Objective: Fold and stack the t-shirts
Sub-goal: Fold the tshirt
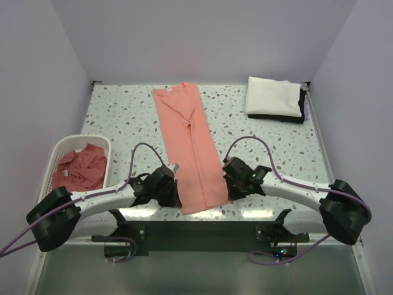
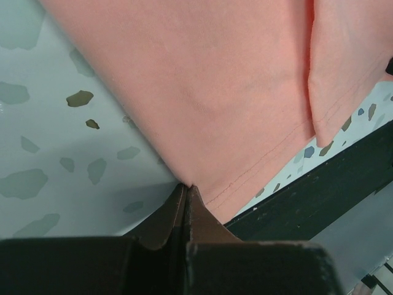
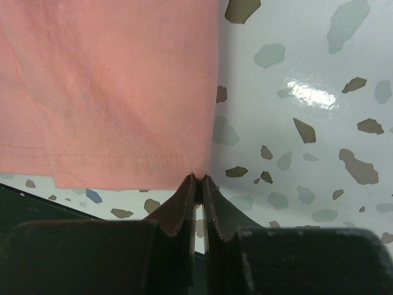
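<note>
Though crumpled, tee (image 1: 83, 169) in bskt (image 1: 86, 137)

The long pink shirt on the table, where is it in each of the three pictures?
Top external: the pink t-shirt lies as a long strip mid-table, between the left gripper and right gripper.
Left wrist: the pink t-shirt fills the upper right.
Right wrist: the pink t-shirt fills the upper left.
Shared landmark: its near hem, beside the table's dark front edge.
</note>
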Available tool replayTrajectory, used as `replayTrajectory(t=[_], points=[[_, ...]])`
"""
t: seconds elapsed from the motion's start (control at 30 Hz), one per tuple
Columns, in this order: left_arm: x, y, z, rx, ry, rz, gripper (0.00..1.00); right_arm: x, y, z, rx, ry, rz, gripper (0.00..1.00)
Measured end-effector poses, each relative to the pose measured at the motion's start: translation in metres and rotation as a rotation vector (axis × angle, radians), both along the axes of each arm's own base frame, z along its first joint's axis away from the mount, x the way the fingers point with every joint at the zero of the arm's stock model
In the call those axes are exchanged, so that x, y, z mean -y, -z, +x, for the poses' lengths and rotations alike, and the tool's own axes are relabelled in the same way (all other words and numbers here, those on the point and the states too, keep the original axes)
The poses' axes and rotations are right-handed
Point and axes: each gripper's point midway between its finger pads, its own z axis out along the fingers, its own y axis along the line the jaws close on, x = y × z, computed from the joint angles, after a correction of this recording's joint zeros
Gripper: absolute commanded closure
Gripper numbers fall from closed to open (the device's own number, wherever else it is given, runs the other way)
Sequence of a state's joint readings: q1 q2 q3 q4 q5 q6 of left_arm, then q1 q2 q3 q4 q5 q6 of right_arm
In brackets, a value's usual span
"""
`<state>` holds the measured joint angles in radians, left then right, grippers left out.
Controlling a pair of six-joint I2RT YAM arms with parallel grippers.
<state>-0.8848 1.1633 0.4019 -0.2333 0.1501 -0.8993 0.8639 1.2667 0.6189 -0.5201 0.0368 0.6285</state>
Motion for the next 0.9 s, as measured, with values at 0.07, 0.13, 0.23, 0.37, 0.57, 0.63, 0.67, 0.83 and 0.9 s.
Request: replayTrajectory(t=[0.07, 0.13, 0.23, 0.37, 0.57, 0.63, 0.67, 0.83, 0.9], points=[[0.0, 0.0, 0.0, 0.0, 0.0, 0.0, 1.0, 0.001, -0.002, 0.0, 0.006, 0.002, -0.001, 0.93], [0.0, 0.0, 0.0, 0.0, 0.0, 0.0, 1.0, 0.002, -0.004, 0.0, 0.01, 0.003, 0.002, 0.94], [-0.001, 0.0, -0.001, -0.003, 0.0, 0.003, 1.0, 0.002, -0.007, 0.0, 0.014, 0.006, 0.01, 0.94], [-0.005, -0.001, -0.005, -0.011, 0.0, 0.013, 1.0, 0.002, -0.007, -0.003, 0.011, 0.013, 0.024, 0.94], [-0.014, -0.005, -0.012, -0.021, 0.002, 0.027, 1.0, 0.002, -0.002, -0.013, -0.022, 0.026, 0.052, 0.95], [-0.017, -0.006, -0.014, -0.025, 0.001, 0.033, 1.0, -0.001, -0.002, -0.017, -0.034, 0.023, 0.075, 0.95], [-0.019, -0.007, -0.015, -0.028, 0.001, 0.037, 1.0, -0.003, -0.002, -0.02, -0.038, 0.018, 0.085, 0.95], [-0.026, -0.007, -0.022, -0.044, 0.002, 0.056, 1.0, -0.017, -0.003, -0.035, -0.059, -0.012, 0.122, 0.94], [-0.029, -0.007, -0.025, -0.055, 0.004, 0.066, 0.93, -0.021, -0.003, -0.039, -0.064, -0.018, 0.132, 0.87]])
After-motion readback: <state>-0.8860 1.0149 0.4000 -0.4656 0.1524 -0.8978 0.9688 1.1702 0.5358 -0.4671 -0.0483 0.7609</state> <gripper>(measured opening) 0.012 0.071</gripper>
